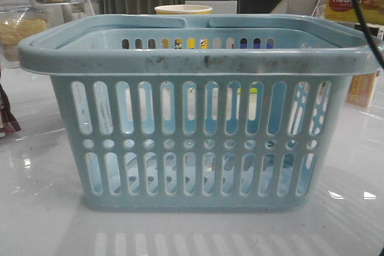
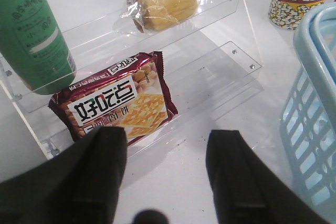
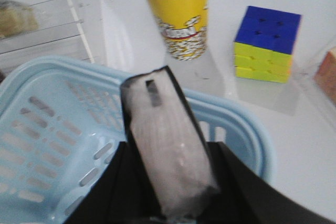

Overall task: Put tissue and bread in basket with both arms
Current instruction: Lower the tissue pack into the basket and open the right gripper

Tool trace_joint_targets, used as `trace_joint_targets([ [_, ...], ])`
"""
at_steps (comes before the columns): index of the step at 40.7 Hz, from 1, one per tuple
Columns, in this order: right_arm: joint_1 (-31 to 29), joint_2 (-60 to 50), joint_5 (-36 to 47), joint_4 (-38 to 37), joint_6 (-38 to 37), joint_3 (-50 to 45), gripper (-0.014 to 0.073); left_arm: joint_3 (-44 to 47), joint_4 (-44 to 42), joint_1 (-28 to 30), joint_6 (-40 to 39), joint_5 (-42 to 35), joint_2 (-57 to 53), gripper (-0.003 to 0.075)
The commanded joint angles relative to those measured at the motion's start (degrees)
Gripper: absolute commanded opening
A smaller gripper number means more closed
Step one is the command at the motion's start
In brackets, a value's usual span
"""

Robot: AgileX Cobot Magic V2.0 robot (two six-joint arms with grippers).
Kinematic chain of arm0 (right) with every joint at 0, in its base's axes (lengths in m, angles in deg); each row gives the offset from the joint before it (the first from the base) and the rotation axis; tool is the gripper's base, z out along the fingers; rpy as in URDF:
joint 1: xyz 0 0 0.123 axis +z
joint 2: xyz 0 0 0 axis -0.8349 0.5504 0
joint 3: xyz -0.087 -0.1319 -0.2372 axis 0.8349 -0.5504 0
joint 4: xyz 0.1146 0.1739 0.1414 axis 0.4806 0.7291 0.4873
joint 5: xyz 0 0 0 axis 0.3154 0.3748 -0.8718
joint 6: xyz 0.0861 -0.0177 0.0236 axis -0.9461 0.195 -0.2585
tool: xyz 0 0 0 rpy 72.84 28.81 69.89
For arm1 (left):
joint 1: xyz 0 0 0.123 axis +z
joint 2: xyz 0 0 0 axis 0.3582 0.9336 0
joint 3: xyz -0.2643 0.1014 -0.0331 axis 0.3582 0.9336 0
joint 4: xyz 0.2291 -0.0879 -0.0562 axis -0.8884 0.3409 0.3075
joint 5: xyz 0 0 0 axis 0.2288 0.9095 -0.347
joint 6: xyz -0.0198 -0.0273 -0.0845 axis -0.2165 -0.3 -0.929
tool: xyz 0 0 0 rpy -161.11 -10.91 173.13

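Blackish wrapping with a pale, hazy face is marking the tissue (image 3: 170, 153), which the right gripper (image 3: 176, 203) is clamping between its two dark fingers (image 3: 239, 182). In the right wrist view the packet is standing up out of the jaws, its free end pointing toward 12 o'clock, and it is hanging over the rim of the light blue basket (image 3: 63, 124), whose open interior is lying at 9 o'clock from the packet. The packet's gripped end is running out of that view, and blur is making its lighter marks unreadable.

Beyond the basket, a yellow popcorn cup (image 3: 181, 17) is sitting at 12 o'clock and a blue-and-yellow puzzle cube (image 3: 266, 43) at 2 o'clock.

The left gripper (image 2: 167, 153) is standing with its fingers (image 2: 102, 156) apart and nothing between them. The bread (image 2: 167, 4), in its crinkly clear bag, is lying on the upper step of a clear acrylic shelf (image 2: 231, 61), well apart from the fingertips at 12 o'clock. A maroon cracker packet (image 2: 118, 103) is lying just beyond the left finger at 11 o'clock, and a green bottle (image 2: 31, 35) is standing at 10 o'clock.

In the front view the basket (image 1: 192, 58) is filling most of the picture, so neither gripper is showing; the bread (image 1: 18, 31) is appearing only as a pale patch at 9 o'clock, cut by the edge.
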Motion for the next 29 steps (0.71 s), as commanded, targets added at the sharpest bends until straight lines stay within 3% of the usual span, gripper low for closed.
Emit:
trace_joint_targets([
  [1, 3.0, 0.4, 4.8, 0.4, 1.2, 2.0, 0.0157, -1.6, 0.4, -0.4, -0.5, -4.1, -0.1, 0.0401],
  [5, 5.3, 3.0, 4.8, 0.4, 3.4, 2.0, 0.0225, -1.6, 0.4, -0.4, -0.5, -4.1, -0.1, 0.0401],
  [11, 6.1, 6.2, 5.8, 0.4, 4.7, 2.0, 0.0504, -1.6, 0.4, -0.4, -0.5, -4.1, -0.1, 0.0401],
  [14, 6.1, 6.6, 5.9, 0.1, 4.7, 2.0, 0.0581, -1.6, 0.4, -0.4, -0.5, -4.1, -0.1, 0.0401],
  [22, 6.1, 3.2, 4.7, 0.0, 4.7, 2.0, 0.0559, -1.2, 0.4, -0.4, -0.5, -4.5, -0.1, 0.0401],
  [29, 6.1, -4.5, 1.4, -0.1, 9.3, -0.3, 0.0478, -0.2, 0.4, -0.4, -0.5, -5.7, -0.1, 0.0401],
])
